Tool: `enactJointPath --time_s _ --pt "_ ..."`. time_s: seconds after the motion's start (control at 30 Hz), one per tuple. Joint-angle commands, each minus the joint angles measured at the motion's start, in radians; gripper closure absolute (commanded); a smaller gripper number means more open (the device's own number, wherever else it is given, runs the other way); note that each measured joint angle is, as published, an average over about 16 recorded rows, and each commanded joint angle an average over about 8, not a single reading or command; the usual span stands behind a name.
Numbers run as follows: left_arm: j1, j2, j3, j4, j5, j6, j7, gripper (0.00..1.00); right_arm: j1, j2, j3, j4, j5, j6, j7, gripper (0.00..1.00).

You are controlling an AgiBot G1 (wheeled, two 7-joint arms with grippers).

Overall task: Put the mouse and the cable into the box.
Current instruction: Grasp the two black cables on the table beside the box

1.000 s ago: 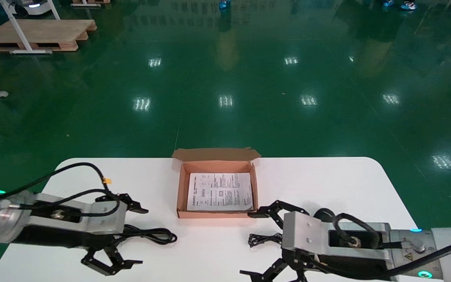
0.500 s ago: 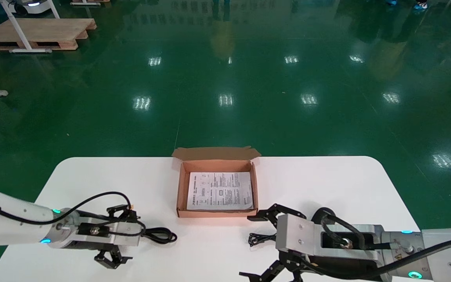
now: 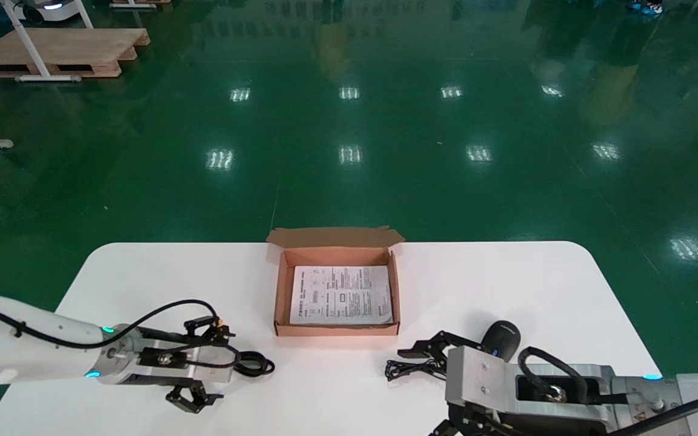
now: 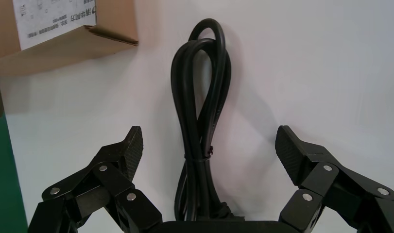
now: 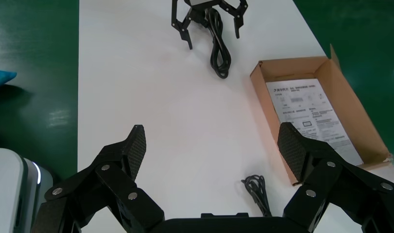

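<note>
Straddling the cable near the front-left edge of the table, the left gripper gapes unclosed; the mouse sits front-right beside the spread right gripper; the box holds only paper (nothing packed yet)

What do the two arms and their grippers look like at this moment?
The left arm has a white shell, a silver wrist block, cyan lights and a black hose looping over it. The right arm shows the same silver block and hose. The left gripper and right gripper have black linkage jaws with silver pins and ribbed pads.
</note>
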Motion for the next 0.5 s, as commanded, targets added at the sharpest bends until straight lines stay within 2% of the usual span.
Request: enactJointPath --time_s 0.03,0.37,0.5 --pt "0.0 0.005 0.002 0.009 0.002 -0.004 0.011 0.0 -0.001 0.006 0.002 0.0 0.0 0.0 -0.001 0.0" --pt "-0.015 0.017 0.01 0.04 0.033 -0.037 0.006 0.0 -0.006 -0.008 -0.007 0.003 -0.014 0.007 -0.004 0.0" --pt "-0.021 0.02 0.011 0.05 0.038 -0.04 0.002 0.0 -0.016 -0.03 -0.028 -0.008 -0.067 0.037 -0.015 0.0"
